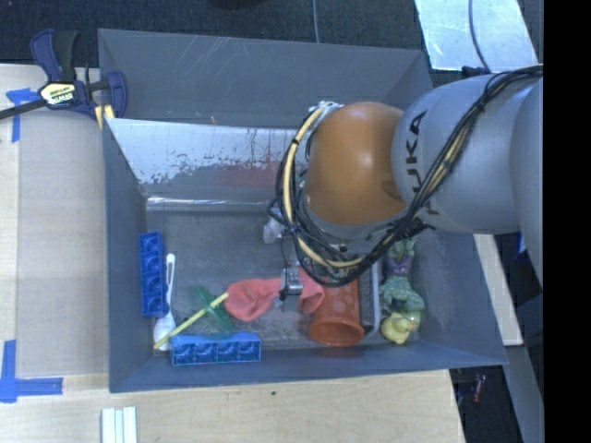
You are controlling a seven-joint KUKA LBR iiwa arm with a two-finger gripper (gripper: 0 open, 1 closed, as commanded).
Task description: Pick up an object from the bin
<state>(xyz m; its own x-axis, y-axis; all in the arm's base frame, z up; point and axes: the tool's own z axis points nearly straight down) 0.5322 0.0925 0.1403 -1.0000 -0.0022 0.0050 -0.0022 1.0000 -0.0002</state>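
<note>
my gripper (292, 284) low, front-middle of bin (125, 247) | spread or pressed together: can't tell (orange wrist cover (355, 164) overhangs it) | pink floppy thing (249, 299) lies at my tip, stretching view-left | orange cup (334, 316) just beside, view-right

1. Two blue plastic studded building bricks (152, 273): one runs up and down at the lower left of the frame, the other brick (215, 349) lies along the bottom.
2. One white plastic stick (169, 289), lower left.
3. One thin yellow and green stick-shaped thing (199, 317), lower left of centre.
4. One pink soft floppy thing (249, 300), lower centre.
5. One orange-brown plastic cup (334, 323), lower centre.
6. One yellow rubber duck (397, 329), lower right.
7. One green and purple toy figure (404, 291), just above the duck.
</note>
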